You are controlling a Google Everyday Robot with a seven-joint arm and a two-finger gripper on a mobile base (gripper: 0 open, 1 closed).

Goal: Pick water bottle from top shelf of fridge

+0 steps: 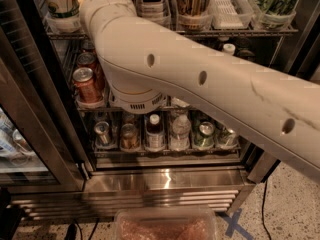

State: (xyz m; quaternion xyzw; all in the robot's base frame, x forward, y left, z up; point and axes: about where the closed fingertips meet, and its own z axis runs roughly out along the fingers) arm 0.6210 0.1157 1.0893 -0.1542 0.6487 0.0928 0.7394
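The fridge (165, 181) stands open in front of me, with its steel base low in view. The top shelf (240, 31) runs across the top of the view and carries tall cans and bottles in clear trays. At its left end stands a bottle with a white label and green marks (61, 1), seemingly the water bottle; only its lower part shows. My white arm (200, 84) crosses the view from the right and rises past this bottle out of the top edge. The gripper is out of view above the frame.
Red cans (85, 84) stand on the middle rack at left. A dark bottle with a white cap (228, 49) stands behind the arm. Short cans and small bottles (180, 131) fill the low rack. The glass door (30, 109) is at left. A pink tub (165, 226) lies on the floor.
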